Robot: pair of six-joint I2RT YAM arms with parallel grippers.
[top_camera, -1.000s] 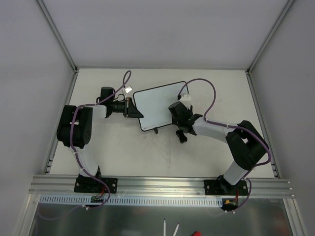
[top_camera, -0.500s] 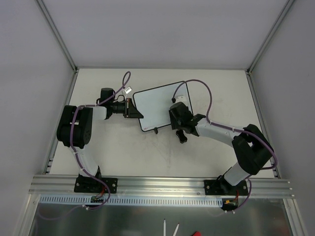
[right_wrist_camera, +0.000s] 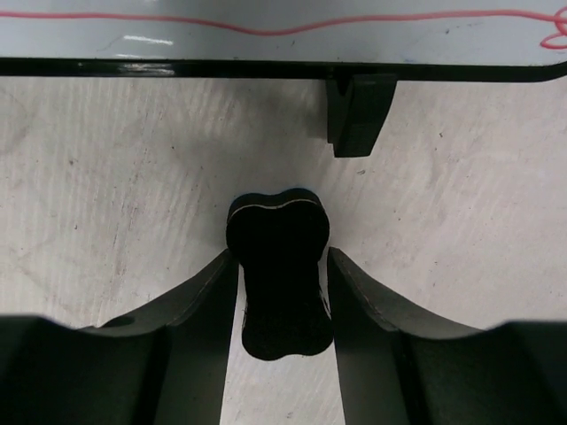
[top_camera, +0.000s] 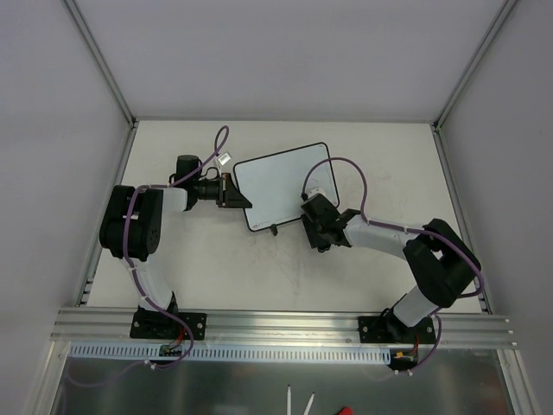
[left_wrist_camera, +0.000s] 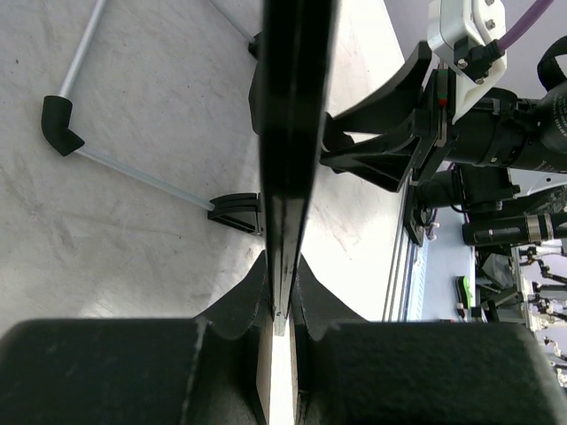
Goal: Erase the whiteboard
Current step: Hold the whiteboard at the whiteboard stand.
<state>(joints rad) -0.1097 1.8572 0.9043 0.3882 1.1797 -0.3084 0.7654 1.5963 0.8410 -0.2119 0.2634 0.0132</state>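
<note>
The whiteboard (top_camera: 281,186) lies mid-table, white with a thin black rim. My left gripper (top_camera: 235,192) is shut on its left edge; the left wrist view shows that rim (left_wrist_camera: 292,133) edge-on, pinched between the jaws (left_wrist_camera: 282,305). In the right wrist view the board's near edge (right_wrist_camera: 266,44) carries a red line, and one black foot (right_wrist_camera: 359,111) sticks out below it. The small black bone-shaped eraser (right_wrist_camera: 279,274) lies on the table just in front of the board. My right gripper (right_wrist_camera: 282,257) has a finger touching each of its sides. From above, the right gripper (top_camera: 320,240) covers the eraser.
A second black foot (top_camera: 273,229) pokes from the board's near edge. A thin metal wire with a black corner piece (left_wrist_camera: 55,119) lies on the table under the board. Grey walls enclose the table on three sides, and an aluminium rail (top_camera: 285,324) runs along the front.
My right gripper has drawn back from the board's right edge toward me, come down over the eraser, and its jaws have narrowed onto it. The left arm and the board have not moved.
</note>
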